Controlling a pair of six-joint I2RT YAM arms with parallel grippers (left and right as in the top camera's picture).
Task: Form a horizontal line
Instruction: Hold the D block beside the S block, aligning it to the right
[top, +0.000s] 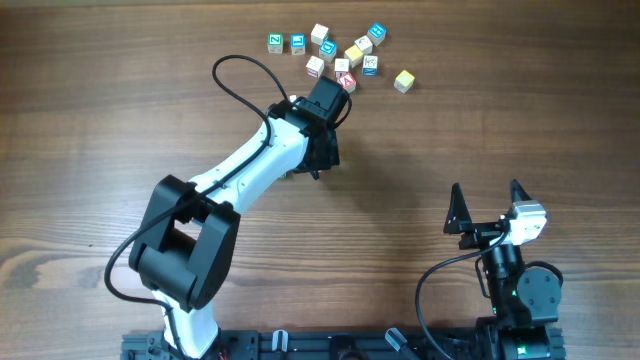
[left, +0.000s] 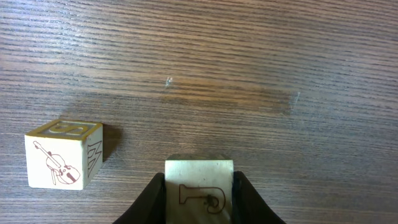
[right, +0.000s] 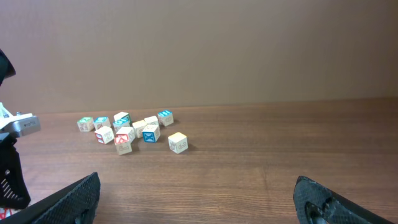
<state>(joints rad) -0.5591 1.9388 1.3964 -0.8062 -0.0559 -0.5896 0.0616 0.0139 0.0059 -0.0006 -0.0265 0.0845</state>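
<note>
Checking in from the remote desk: biggest thing first, the wooden table (top: 100, 120) is mostly bare, and the left arm (top: 240, 165) is stretched diagonally across it toward the far middle, where the cubes (top: 340, 55) sit in a loose bunch. So the horizontal line isn't there yet as far as I can see. There's a green-marked cube (top: 272, 41) and a blue one (top: 297, 42) side by side at the left of the bunch, and a yellow cube (top: 403, 81) sits off on its own to the right. The right gripper (top: 486, 195) is parked near my edge of the table, well apart from everything, with its jaws spread wide and nothing between them. On the left wrist cam the left gripper (left: 199, 205) has narrowed onto a pale cube (left: 199, 180) with a brown letter on its face, one finger on either side. I can't tell if it's lifted or sitting on the wood. A violin cube (left: 59, 158) stands near it to the left, not touching. My read is that we're at the grab-one-and-place-it step, early in the job. The next move needs that cube set down about where it is, near the violin cube, then let go without bumping its neighbours
</note>
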